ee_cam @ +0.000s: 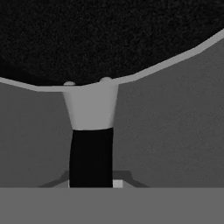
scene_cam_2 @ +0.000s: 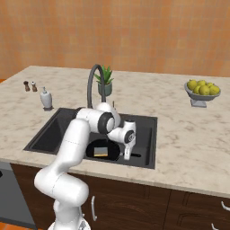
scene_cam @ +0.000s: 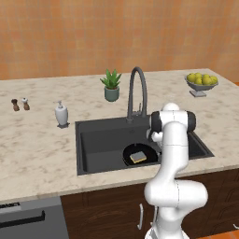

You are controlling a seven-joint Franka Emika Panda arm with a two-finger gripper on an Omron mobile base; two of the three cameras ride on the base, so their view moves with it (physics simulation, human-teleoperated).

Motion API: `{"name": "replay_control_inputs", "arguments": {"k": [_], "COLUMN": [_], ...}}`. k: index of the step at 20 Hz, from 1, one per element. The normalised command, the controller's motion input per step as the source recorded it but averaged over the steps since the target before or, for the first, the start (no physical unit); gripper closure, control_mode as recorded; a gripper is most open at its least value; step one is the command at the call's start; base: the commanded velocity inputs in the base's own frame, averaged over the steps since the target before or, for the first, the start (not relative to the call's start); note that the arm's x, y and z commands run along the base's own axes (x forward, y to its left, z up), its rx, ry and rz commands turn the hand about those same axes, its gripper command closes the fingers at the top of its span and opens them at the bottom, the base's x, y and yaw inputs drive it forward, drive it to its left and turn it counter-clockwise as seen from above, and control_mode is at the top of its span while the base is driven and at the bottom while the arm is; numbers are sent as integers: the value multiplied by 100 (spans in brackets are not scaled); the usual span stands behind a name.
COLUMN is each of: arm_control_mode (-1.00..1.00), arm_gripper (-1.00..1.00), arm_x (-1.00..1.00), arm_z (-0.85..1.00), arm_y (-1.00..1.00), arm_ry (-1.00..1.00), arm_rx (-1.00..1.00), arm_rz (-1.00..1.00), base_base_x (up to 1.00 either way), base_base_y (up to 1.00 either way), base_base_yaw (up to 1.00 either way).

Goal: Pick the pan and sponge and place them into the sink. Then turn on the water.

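Sink (scene_cam: 88,140), pan (ee_cam: 109,39) handle inside closed end effector (scene_cam_2: 127,154)

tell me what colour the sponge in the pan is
Yellow, the sponge lies in the black pan; clearest in the left base view.

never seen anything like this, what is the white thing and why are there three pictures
The white thing is a robot arm in a computer-rendered kitchen. Two pictures come from cameras on its base, behind it to the left and right. The third comes from a camera on its hand, looking along the gripper.

On the counter stand a soap dispenser, two small shakers, a potted plant and a bowl of fruit. In the sink, below the faucet, lies a black pan with a yellow sponge in it.

In the hand picture the gripper is shut on the pan's handle. No water is running.
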Motion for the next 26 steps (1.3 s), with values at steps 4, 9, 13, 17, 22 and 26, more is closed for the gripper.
{"name": "replay_control_inputs", "arguments": {"k": [4,9,13,17,22,26], "arm_control_mode": [-100,-100,-100,-100,-100,-100], "arm_gripper": [100,100,-100,-100,-100,-100], "arm_x": [13,5,-18,-8,-11,-58], "arm_z": [-50,-36,0,14,59,99], "arm_y": [0,0,0,0,1,0], "arm_ry": [7,8,1,0,2,0], "arm_rx": [2,1,6,7,9,15], "arm_rz": [2,1,1,1,0,0], "base_base_x": [0,0,0,0,0,0], "base_base_y": [0,0,0,0,0,0], "base_base_yaw": [0,0,0,0,0,0]}}
